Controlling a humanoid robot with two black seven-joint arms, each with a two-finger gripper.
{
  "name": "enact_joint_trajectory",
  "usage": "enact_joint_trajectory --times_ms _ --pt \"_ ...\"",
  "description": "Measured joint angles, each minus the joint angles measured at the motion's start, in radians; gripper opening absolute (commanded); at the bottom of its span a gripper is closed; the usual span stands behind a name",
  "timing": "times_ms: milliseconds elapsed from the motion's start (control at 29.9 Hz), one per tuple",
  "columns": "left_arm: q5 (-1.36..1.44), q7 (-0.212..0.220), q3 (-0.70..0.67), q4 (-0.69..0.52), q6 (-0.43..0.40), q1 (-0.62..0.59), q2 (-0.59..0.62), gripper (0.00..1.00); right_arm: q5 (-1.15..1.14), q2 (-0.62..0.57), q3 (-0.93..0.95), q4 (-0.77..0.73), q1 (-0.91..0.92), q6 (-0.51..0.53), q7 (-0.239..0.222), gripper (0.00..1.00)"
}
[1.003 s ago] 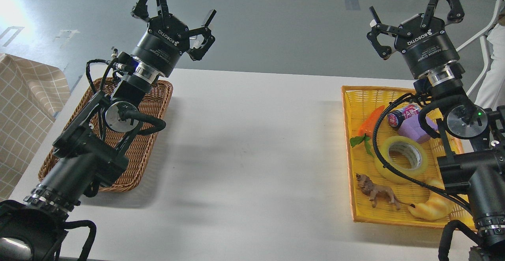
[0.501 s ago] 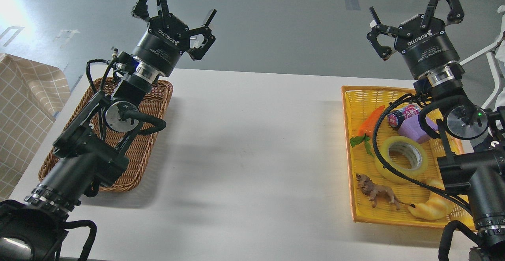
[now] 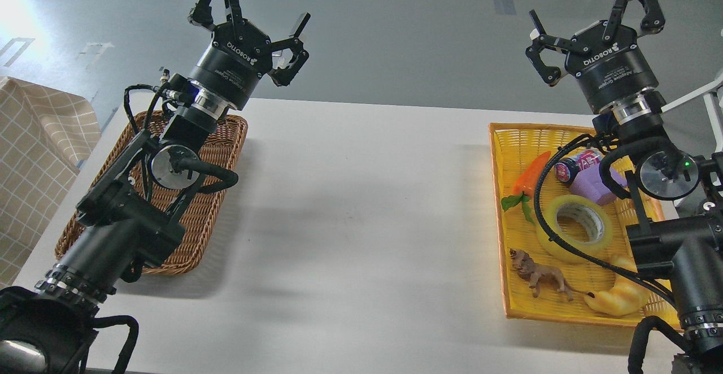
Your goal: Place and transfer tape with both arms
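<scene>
The tape point(image 3: 575, 228), a yellow translucent roll with a grey-white core, lies flat in the yellow basket point(image 3: 511, 137) at the right of the white table. A black cable of my right arm crosses in front of it. My right gripper point(image 3: 593, 9) is raised high above the basket's far end, fingers spread open and empty. My left gripper point(image 3: 248, 7) is raised above the far end of the brown wicker basket point(image 3: 217, 193) at the left, fingers spread open and empty.
In the yellow basket with the tape lie a toy carrot point(image 3: 530, 173), a small jar point(image 3: 576, 165), a purple toy point(image 3: 593, 185), a toy lion point(image 3: 539, 275) and a yellow croissant toy point(image 3: 618, 298). A checked cloth point(image 3: 34, 153) is at the far left.
</scene>
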Motion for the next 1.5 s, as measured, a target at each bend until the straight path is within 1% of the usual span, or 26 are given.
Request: enact_joint_trajectory --times_ms 1504 --pt "-0.001 0.000 -0.001 0.002 0.000 -0.001 0.001 0.98 0.000 0.000 0.000 0.000 -0.003 0.000 0.000 1.00"
